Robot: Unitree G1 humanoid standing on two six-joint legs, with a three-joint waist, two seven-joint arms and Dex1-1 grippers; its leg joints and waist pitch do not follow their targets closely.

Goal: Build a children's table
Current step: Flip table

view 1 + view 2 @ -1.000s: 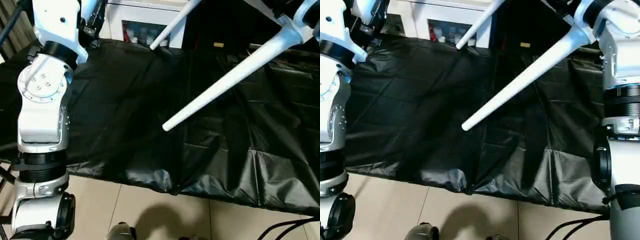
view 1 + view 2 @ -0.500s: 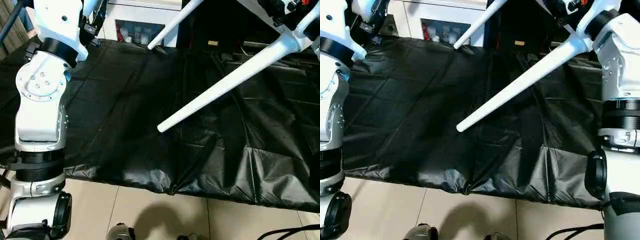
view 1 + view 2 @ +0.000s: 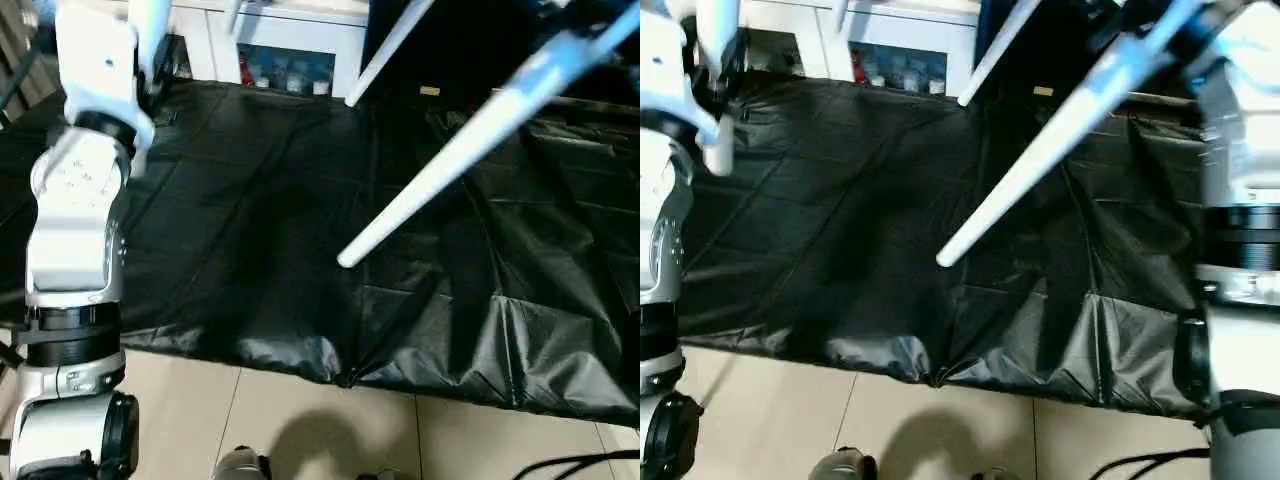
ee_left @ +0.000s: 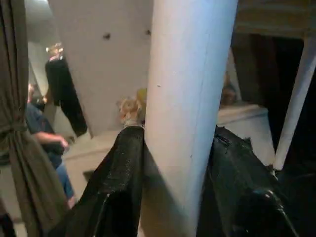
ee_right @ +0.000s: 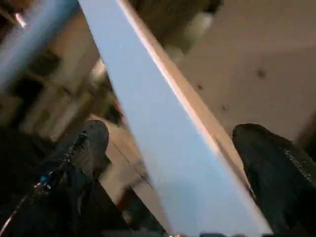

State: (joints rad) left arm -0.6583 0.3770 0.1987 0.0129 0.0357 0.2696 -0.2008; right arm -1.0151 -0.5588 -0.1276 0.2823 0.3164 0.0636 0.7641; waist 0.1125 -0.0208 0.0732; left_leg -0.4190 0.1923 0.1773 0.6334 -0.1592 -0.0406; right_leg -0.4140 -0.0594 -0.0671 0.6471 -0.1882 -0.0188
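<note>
Near leg [image 3: 455, 150] tip sits a bit lower-right than before; long axis runs 1 to 7 o'clock, tip at 7. Left gripper [image 4: 177, 163] clamps a leg [image 4: 190, 98]; right gripper [image 5: 170, 163] fingers stand wide, clear of the table edge [image 5: 163, 128] between them.

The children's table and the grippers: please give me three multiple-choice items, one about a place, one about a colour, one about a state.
1. Where does the long leg's free tip hang?
A. Above the black sheet
B. Inside the cabinet
C. On the tiled floor

2. What colour are the table's legs?
A. Black
B. White
C. Red

3. How does the left gripper stand?
A. Wide open, nothing between
B. Closed on a cloth
C. Its fingers clamp a white leg

Answers: 1 A, the tip ends over the sheet; 2 B, both legs show white; 3 C, both black fingers press the leg's sides.
</note>
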